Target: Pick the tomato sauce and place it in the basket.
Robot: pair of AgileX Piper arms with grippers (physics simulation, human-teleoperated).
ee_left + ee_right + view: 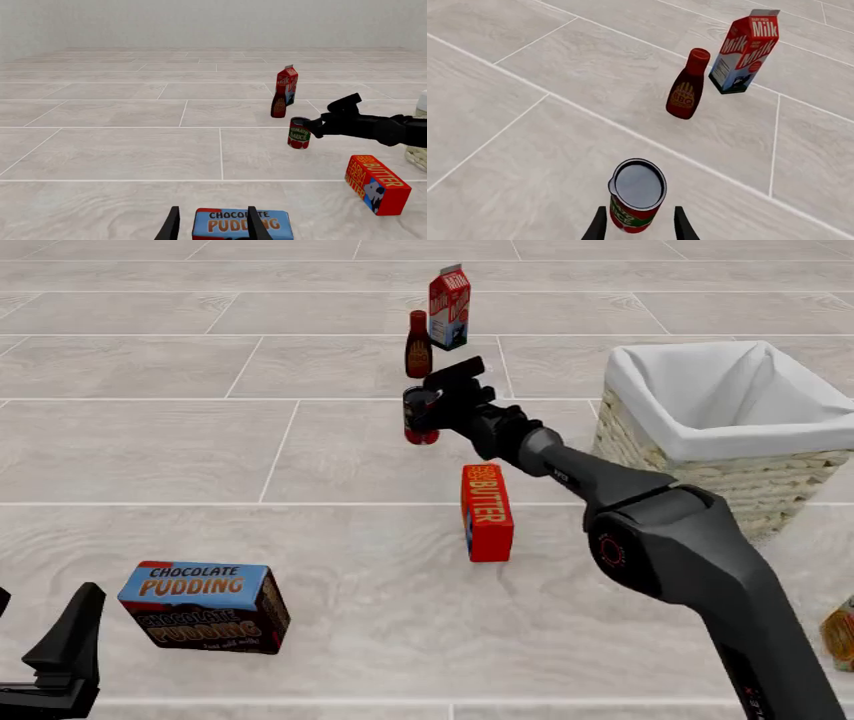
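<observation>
The tomato sauce (419,418) is a small dark red can with a green label band. It stands upright at the fingertips of my right gripper (427,405), which is open. The can also shows in the right wrist view (637,197) and in the left wrist view (299,133), where the right gripper (312,127) is beside its top. The basket (747,475), wicker with a white lining, stands to the right of the can. My left gripper (60,655) is open and empty at the near left, close to a chocolate pudding box (203,605).
A brown-red BBQ bottle (418,345) and a milk carton (450,307) stand just behind the can. A red butter box (487,512) stands in front of it, under the right arm. A small orange object (841,635) shows at the right edge.
</observation>
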